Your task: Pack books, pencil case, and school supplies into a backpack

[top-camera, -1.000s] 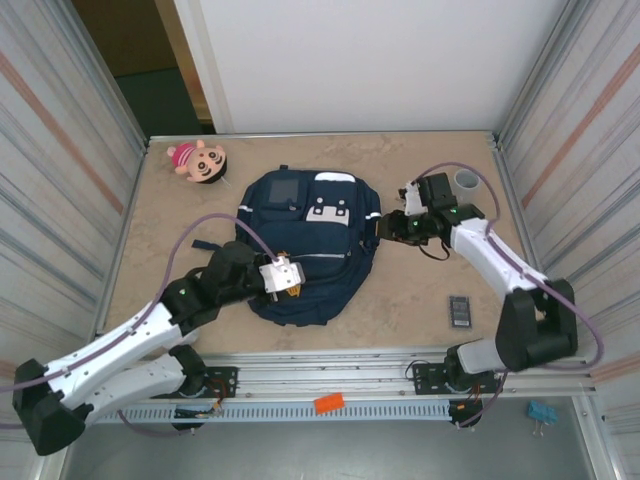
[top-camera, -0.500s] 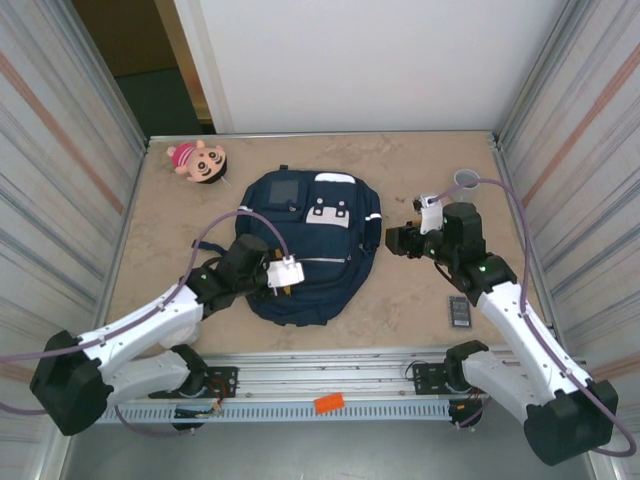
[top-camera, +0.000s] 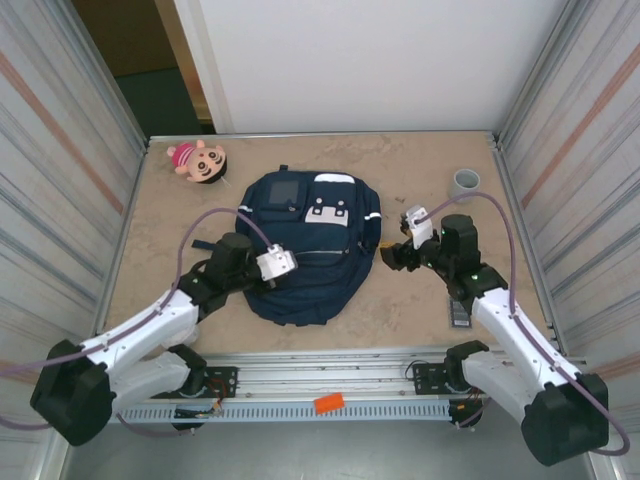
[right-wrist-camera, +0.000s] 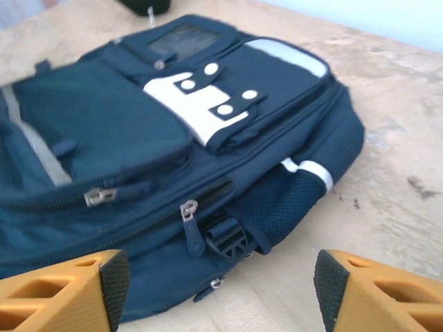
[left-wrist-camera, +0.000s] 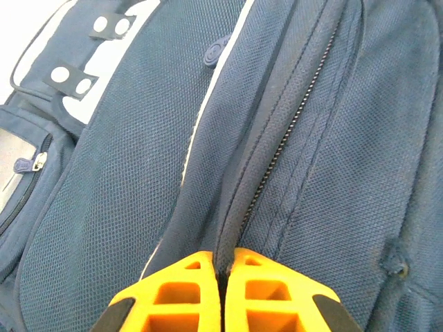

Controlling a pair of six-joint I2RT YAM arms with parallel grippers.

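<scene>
One navy backpack (top-camera: pixel 330 275) is lying flat in the middle of the overhead frame, zips looking closed, and both arms are working at it. Down at its lower left, the left gripper (left-wrist-camera: pixel 220 266) is pinching fully shut on a fold of fabric beside the main zipper (left-wrist-camera: pixel 277 152), probably anchoring the bag against sliding. At its right edge the right gripper (right-wrist-camera: pixel 220 283) is hanging wide open, holding nothing, facing two zip pulls (right-wrist-camera: pixel 188 209); lining up for one, I'd guess. Counting the rest: one dark calculator (top-camera: pixel 457 318) is waiting lower right, partly under the right arm, one grey cup (top-camera: pixel 466 182) upper right, one pink plush doll (top-camera: pixel 197 160) upper left.
</scene>
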